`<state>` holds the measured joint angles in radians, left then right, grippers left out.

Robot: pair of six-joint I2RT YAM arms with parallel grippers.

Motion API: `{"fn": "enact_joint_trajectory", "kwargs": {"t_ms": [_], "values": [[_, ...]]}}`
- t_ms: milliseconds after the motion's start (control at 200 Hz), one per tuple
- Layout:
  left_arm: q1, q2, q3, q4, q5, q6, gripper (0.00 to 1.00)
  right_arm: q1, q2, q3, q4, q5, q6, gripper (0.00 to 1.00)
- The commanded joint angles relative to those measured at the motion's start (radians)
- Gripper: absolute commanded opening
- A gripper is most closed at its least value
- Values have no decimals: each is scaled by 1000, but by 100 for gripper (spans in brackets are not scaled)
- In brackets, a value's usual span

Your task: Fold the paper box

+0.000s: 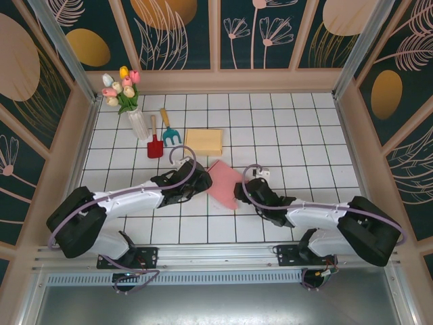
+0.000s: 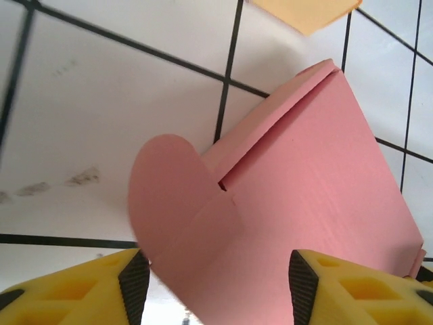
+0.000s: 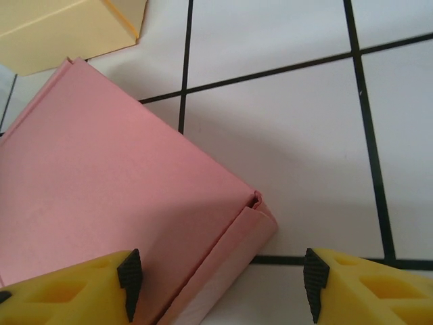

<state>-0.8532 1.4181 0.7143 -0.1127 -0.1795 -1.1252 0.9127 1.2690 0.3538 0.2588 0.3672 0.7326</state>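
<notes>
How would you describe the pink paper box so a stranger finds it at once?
Find the white tiled table, then the left gripper and the right gripper toward its near edge. The pink paper box lies between them; unlike the yellow box behind it, it is pink with a rounded flap.

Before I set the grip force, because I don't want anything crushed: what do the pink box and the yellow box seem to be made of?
Pink box: thin card or stiff paper, it seems, matte; crisp creases, thin cut edges, a rounded flap holding its shape. Yellow box: probably similar card, matte pale yellow, with a sharp folded edge.
</notes>
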Motion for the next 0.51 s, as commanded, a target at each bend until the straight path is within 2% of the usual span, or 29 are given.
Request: {"fn": "enact_joint_trajectory", "kwargs": {"t_ms": [0, 125, 255, 360, 500], "values": [[-6, -64, 1, -103, -124, 52, 61, 5, 38, 44, -17, 64, -79, 66], [-6, -134, -27, -127, -190, 70, 63, 5, 74, 79, -18, 25, -181, 66], [-5, -172, -45, -62, -166, 180, 66, 3, 107, 110, -23, -33, -307, 64], [-5, -148, -44, -24, -163, 277, 68, -4, 134, 144, -60, -41, -363, 64], [-5, -73, -39, 0, -209, 298, 71, -9, 154, 156, -58, -64, -408, 63]]}}
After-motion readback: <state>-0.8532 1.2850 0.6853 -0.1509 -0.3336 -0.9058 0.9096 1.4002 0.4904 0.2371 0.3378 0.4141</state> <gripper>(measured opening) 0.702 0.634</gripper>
